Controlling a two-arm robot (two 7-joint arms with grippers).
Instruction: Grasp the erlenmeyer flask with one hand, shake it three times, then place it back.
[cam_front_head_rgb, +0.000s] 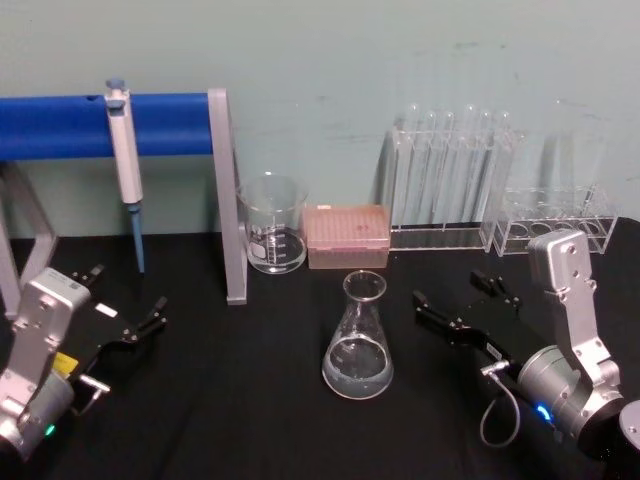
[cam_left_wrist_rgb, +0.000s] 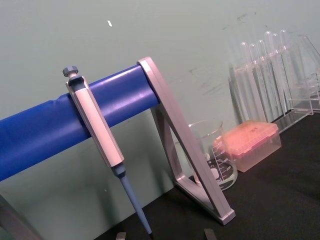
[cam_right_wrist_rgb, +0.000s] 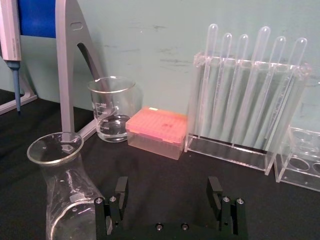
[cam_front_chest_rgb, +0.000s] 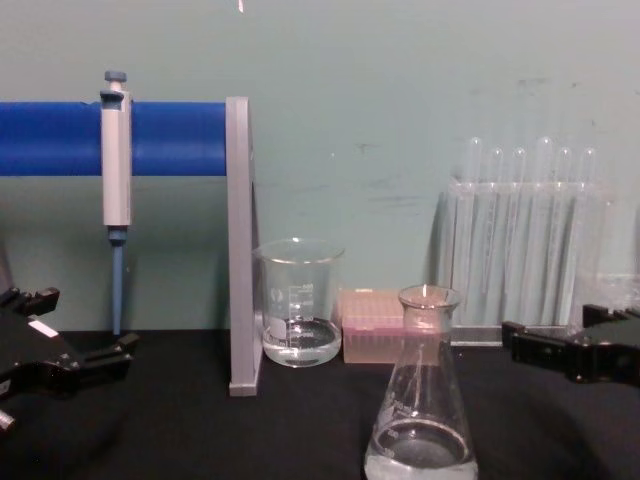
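The erlenmeyer flask (cam_front_head_rgb: 358, 340) stands upright on the black table near its middle, clear glass with a little liquid in its wide base; it also appears in the chest view (cam_front_chest_rgb: 422, 400) and the right wrist view (cam_right_wrist_rgb: 62, 185). My right gripper (cam_front_head_rgb: 448, 288) hovers just right of the flask, open, with nothing between its fingers and apart from the glass. In the right wrist view that gripper (cam_right_wrist_rgb: 168, 190) has the flask just outside one finger. My left gripper (cam_front_head_rgb: 128, 290) rests open at the table's left, far from the flask.
Behind the flask stand a glass beaker (cam_front_head_rgb: 272, 225) and a pink tip box (cam_front_head_rgb: 346, 236). A rack of test tubes (cam_front_head_rgb: 450, 180) and a second clear rack (cam_front_head_rgb: 555, 220) line the back right. A pipette (cam_front_head_rgb: 125, 150) hangs on the blue-barred stand (cam_front_head_rgb: 228, 200) at the left.
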